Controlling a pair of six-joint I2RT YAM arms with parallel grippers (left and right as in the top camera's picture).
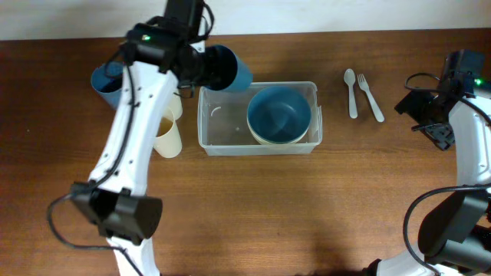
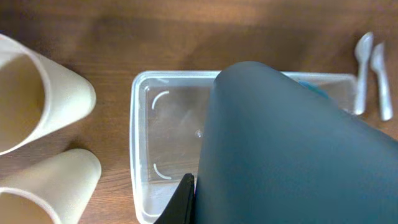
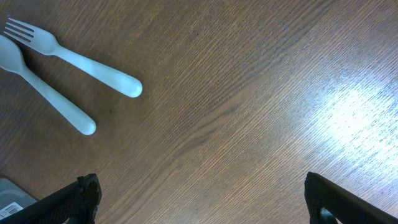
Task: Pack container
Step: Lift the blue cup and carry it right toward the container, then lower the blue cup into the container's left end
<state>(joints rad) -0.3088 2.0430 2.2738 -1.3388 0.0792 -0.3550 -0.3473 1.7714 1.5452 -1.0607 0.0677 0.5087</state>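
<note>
left gripper (image 1: 203, 67): clamped on a blue cup (image 2: 292, 143), hanging over the container's 11 o'clock corner

container (image 1: 222, 129): clear bin, middle of the worktop (image 1: 268, 199), long sides running 9 to 3 o'clock

what's in it: blue bowl (image 1: 278, 113) nested in a cream bowl (image 1: 267, 142), filling the 3 o'clock half; the 9 o'clock half is bare

how it'll handle: looks like thin plastic to me, so light, a bit flexy and slick. The bowls probably make the 3 o'clock end heavier

where to grab: I'd pinch the rim on a short end wall, not the smooth sides

cream cups (image 1: 169, 136): just beside the container at 9 o'clock

spoon (image 1: 350, 92) and fork (image 1: 372, 98): side by side at its 2 o'clock, apart from it

right gripper (image 3: 199, 202): spread wide, holding nothing, over bare worktop at 3 o'clock
</note>
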